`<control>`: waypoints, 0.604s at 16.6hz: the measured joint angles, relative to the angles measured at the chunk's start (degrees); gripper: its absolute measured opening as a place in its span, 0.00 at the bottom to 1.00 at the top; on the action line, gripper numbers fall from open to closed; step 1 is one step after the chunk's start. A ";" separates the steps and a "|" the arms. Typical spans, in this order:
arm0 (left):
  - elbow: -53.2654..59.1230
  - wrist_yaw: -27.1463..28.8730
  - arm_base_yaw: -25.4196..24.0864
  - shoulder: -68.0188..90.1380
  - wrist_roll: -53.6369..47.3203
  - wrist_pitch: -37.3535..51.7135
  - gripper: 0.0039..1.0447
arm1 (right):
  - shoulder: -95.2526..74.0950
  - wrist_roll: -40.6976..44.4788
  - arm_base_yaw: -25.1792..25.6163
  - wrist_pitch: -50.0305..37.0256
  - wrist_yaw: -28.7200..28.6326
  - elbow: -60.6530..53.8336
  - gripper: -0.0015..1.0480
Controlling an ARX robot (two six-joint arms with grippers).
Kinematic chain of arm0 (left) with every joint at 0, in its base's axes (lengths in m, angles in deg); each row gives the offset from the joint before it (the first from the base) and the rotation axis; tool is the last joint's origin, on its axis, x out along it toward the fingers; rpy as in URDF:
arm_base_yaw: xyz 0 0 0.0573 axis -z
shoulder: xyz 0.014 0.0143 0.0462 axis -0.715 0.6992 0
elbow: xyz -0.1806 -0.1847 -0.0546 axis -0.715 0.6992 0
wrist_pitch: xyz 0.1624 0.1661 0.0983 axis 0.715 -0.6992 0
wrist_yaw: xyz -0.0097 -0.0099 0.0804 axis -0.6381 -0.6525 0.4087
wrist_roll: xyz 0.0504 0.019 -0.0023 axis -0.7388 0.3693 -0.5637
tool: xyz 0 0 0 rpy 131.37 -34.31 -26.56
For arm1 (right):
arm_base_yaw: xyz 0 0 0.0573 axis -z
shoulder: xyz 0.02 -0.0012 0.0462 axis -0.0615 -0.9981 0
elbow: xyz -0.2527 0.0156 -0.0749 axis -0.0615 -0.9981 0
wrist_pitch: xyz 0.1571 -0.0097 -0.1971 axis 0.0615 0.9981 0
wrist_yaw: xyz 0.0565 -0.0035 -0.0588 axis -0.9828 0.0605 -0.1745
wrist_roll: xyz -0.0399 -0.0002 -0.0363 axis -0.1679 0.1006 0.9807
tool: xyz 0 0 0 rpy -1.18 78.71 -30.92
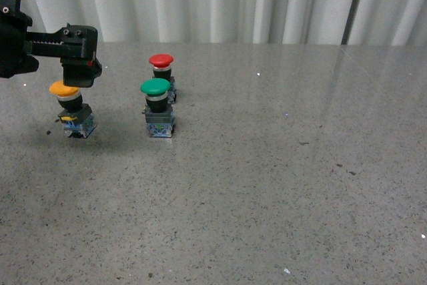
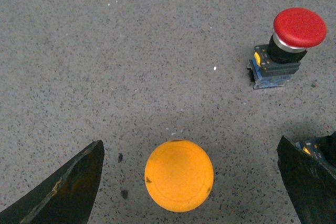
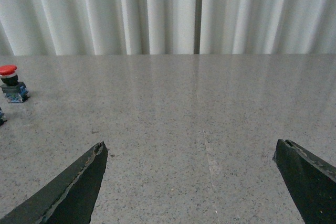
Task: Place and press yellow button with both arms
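Yellow button (image 1: pixel 72 106) stands at frame left in the front view, with the left gripper (image 1: pixel 80 70) just above its cap and the arm level from the upper-left edge. Left wrist view: cap sits between wide-spread fingers (image 2: pixel 68 184), touching neither. Right wrist view: right gripper (image 3: pixel 190 144) is spread wide over the table (image 3: pixel 210 103).

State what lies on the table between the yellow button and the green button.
Nothing: in the front view, only bare table separates the yellow button from the green button.
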 joint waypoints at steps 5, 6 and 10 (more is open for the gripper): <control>0.02 0.26 -0.68 2.05 0.31 1.40 0.94 | 0.00 0.00 0.00 0.00 0.00 0.00 0.94; 0.02 0.28 -0.76 2.23 0.33 1.75 0.94 | 0.00 0.00 0.00 0.00 0.00 0.00 0.94; 0.02 0.22 -1.40 2.97 0.42 2.36 0.94 | 0.00 0.00 0.00 0.00 0.00 0.00 0.94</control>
